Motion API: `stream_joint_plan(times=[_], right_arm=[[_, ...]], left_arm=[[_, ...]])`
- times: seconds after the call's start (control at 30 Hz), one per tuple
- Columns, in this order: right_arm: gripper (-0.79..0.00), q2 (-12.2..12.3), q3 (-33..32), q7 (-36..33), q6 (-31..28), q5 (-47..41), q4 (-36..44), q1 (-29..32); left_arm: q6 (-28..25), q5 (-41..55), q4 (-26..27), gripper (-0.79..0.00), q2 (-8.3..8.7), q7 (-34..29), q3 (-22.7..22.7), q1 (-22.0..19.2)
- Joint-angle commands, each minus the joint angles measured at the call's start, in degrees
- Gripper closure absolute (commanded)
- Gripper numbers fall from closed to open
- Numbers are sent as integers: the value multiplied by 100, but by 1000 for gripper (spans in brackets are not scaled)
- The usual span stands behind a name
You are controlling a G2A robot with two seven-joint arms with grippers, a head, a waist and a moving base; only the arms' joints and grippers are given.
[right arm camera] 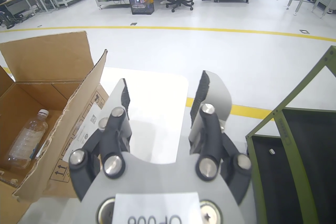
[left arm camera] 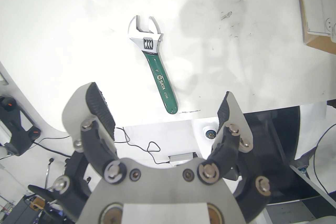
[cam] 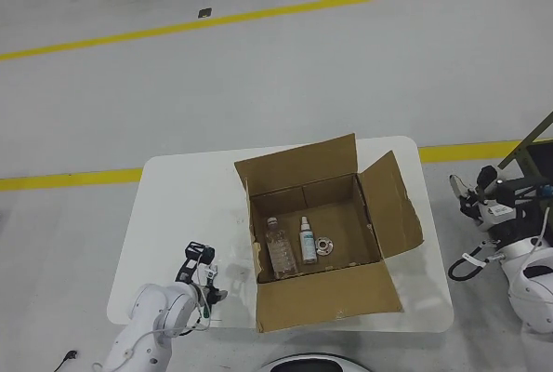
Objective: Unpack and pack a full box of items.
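- White surface (cam: pixel 183 214) carries open cardboard box (cam: pixel 327 299), flaps folded out.
- Left tool (left arm camera: pixel 160 100): wide open, empty, hovering over the surface's near-left area, left of the box.
- Right tool (right arm camera: pixel 164 83): open, empty, past the surface's right edge, beside the box's right flap.
- Inside the box, lying on its floor: clear plastic bottle (cam: pixel 280 249), small spray bottle (cam: pixel 308 242) just beside it, small round metal part (cam: pixel 325 245) next to that.
- Green-handled adjustable wrench (left arm camera: pixel 153 62) lies flat on the surface near the front edge, under the left tool, not touched.
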State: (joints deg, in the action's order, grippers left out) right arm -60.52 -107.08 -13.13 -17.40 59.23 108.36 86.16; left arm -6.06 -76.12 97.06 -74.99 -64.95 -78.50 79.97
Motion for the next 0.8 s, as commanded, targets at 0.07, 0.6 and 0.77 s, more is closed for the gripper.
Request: stream_joint_plan(times=[0.07, 0.6, 0.77], right_arm=[[0, 1, -5, 12, -23, 9, -57, -8], [0, 1, -12, 32, -60, -23, -68, -19], [0, -1, -8, 42, -43, -17, -47, -10]], left_arm=[[37, 324, -129, -785, 6, -44, -82, -14], [336, 737, -929, -785, 6, -78, 83, -418], [351, 659, -1168, -785, 8, 44, 196, -518]])
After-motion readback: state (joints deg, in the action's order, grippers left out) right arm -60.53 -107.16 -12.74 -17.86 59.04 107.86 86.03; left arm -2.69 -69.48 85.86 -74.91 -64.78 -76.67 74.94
